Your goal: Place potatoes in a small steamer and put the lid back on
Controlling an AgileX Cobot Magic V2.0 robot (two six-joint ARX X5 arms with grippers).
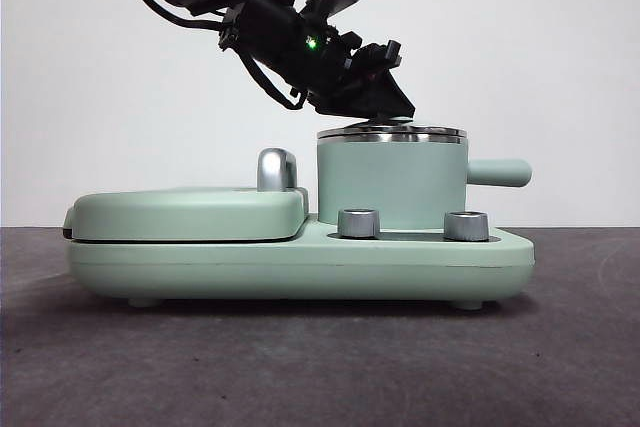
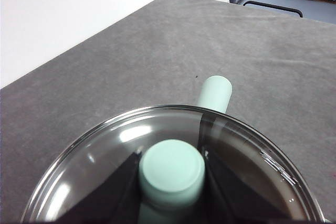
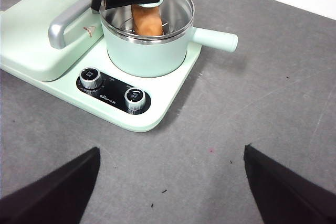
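Note:
The mint-green small steamer (image 1: 390, 187) stands on the right half of the cooker base, its stubby handle (image 1: 500, 172) pointing right. The glass lid (image 1: 392, 132) lies on its steel rim. My left gripper (image 1: 385, 112) reaches down from the upper left and is shut on the lid's green knob (image 2: 172, 169). Through the glass, in the right wrist view, the orange-brown potato (image 3: 147, 22) lies inside the steamer (image 3: 147, 56). My right gripper (image 3: 170, 150) hangs open over bare table, well away from the steamer.
A flat green lidded griddle (image 1: 190, 212) with a steel handle (image 1: 275, 169) fills the left half of the cooker base (image 1: 300, 267). Two steel dials (image 1: 359, 223) (image 1: 466, 225) sit in front of the steamer. Grey table surrounds the appliance.

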